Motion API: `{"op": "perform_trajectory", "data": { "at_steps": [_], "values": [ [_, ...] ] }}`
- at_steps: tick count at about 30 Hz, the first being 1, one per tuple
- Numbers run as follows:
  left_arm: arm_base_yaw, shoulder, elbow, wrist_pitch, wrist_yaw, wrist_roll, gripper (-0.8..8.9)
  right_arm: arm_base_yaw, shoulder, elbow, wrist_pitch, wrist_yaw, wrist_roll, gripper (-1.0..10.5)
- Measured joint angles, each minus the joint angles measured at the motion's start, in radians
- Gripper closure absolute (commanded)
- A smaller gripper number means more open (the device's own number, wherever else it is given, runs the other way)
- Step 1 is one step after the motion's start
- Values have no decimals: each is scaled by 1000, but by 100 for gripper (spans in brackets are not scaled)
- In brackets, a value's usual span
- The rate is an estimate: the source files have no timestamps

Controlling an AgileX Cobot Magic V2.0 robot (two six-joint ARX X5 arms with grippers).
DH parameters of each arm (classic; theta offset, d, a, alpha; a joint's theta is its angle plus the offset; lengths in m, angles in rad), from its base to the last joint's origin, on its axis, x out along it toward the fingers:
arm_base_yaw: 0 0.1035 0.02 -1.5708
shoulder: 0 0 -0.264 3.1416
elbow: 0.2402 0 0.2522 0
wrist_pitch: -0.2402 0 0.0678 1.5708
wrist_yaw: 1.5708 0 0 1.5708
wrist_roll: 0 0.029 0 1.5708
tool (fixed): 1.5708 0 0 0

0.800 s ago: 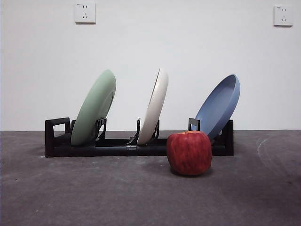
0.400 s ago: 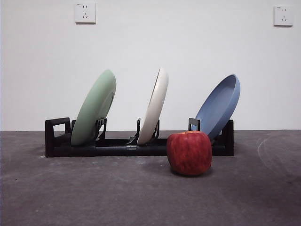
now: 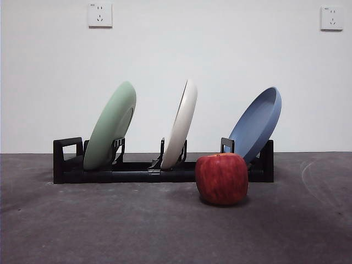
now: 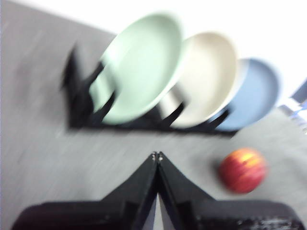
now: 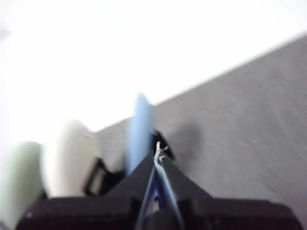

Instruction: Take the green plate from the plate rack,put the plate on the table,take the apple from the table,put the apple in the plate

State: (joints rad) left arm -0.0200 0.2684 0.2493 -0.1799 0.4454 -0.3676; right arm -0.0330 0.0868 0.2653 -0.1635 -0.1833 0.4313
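We face a plain white wall (image 3: 220, 55) carrying two white power sockets, one (image 3: 99, 15) at upper left and another (image 3: 331, 17) at upper right, under soft, even light.

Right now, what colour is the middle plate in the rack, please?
Cream-white middle plate; front view.

Left gripper (image 4: 157, 155) and right gripper (image 5: 158, 148), jaws apparently closed, both aloft.

Both wrist views motion-blurred | apple (image 3: 221, 179) hides part of plate rack (image 3: 67, 162) and blue plate's (image 3: 257, 124) foot | right wrist: green plate (image 5: 19, 177) cut by edge, claws absent from front view
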Motion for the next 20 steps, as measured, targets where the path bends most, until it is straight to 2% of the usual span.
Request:
{"op": "perform_trajectory", "data": {
  "at_steps": [8,17,20],
  "values": [
    [0,154,293,-97,32,0,818,0,208,282,0,-232,4,946],
    [0,394,663,-217,263,0,816,0,510,631,-16,-587,38,941],
    [0,475,782,-278,346,11,812,0,602,730,-80,-681,48,875]
  ]
}}
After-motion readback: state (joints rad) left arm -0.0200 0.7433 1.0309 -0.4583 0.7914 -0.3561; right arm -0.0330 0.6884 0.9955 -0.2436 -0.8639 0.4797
